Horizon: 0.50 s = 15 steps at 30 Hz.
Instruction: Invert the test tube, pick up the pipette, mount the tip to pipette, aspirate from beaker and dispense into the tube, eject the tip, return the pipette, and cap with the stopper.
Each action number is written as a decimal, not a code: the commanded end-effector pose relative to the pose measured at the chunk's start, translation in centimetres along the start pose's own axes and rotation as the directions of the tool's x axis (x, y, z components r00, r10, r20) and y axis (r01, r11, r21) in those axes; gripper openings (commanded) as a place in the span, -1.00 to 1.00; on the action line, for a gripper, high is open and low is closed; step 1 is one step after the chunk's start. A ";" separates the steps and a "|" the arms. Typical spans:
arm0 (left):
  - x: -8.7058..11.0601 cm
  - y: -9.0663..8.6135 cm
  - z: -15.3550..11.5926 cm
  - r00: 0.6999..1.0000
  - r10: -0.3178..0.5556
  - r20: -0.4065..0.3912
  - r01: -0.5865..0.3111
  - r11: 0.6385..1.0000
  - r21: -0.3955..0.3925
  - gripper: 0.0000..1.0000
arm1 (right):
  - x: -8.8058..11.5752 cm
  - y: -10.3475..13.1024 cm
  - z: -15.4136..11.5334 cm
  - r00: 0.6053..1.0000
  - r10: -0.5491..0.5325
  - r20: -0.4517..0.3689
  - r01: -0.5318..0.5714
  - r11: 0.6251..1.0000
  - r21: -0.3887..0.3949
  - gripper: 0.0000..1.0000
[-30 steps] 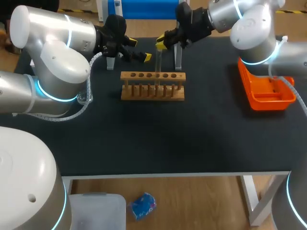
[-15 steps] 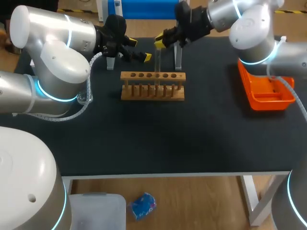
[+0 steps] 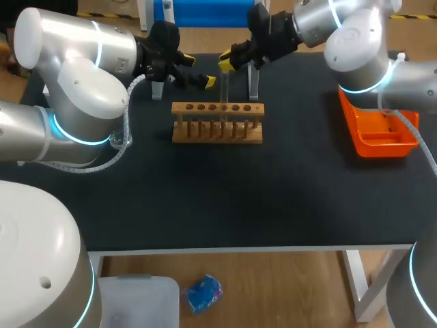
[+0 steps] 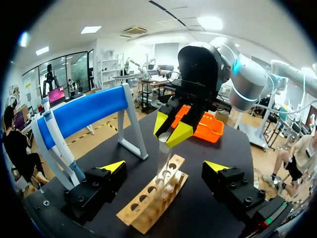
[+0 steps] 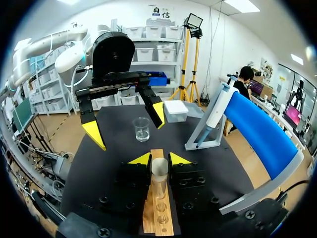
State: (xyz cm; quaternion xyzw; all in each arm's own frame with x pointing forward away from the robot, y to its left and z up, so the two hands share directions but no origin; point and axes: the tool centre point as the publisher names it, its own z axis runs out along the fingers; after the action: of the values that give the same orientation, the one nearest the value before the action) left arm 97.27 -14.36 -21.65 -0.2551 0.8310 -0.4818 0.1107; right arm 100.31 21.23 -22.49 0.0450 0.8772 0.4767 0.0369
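You have one test tube [image 5: 159, 171] to deal with, and your right gripper [image 5: 159, 159] is clamped on it just below the mouth, both yellow tips pressing from opposite sides. It stands upright over the middle of the single wooden rack [image 3: 217, 130] at the far centre of the table [image 3: 273, 198]. Whether its foot is clear of the hole you cannot tell. Treat the tube as light, stiff and smooth, probably thin-walled and easy to crack, so squeeze gently and keep it from knocking the rack. The free place to take hold looks to be the bare mid-body below the right fingers. Your left gripper [image 4: 164, 167] sits just left of the tube with its fingers spread wide, the tube just beyond their tips and untouched. Beyond that, count one beaker [image 5: 141, 129] on the left of the table, one pipette [image 5: 218, 106] hanging on one blue-topped stand [image 5: 257, 129] at the far edge, and one orange tray [image 3: 351, 123] on the right. No stopper can be made out — look for it before you commit to capping.
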 end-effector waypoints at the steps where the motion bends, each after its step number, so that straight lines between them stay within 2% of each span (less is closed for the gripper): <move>1: 0.0 0.0 0.0 1.000 -0.001 -0.002 0.001 1.000 -0.001 1.00 | -0.2 -0.2 0.1 1.000 0.005 -0.012 -0.005 1.000 0.013 -1.00; 15: 0.0 0.0 0.0 1.000 -0.001 -0.002 0.001 1.000 -0.001 1.00 | 0.4 -2.0 0.9 0.999 0.034 -0.022 -0.033 0.998 0.045 -1.00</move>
State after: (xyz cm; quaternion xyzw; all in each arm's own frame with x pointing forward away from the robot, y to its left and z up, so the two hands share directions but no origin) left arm 97.27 -14.36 -21.65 -0.2551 0.8310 -0.4818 0.1107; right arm 99.84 21.00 -23.87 0.0550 0.8852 0.4614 0.0201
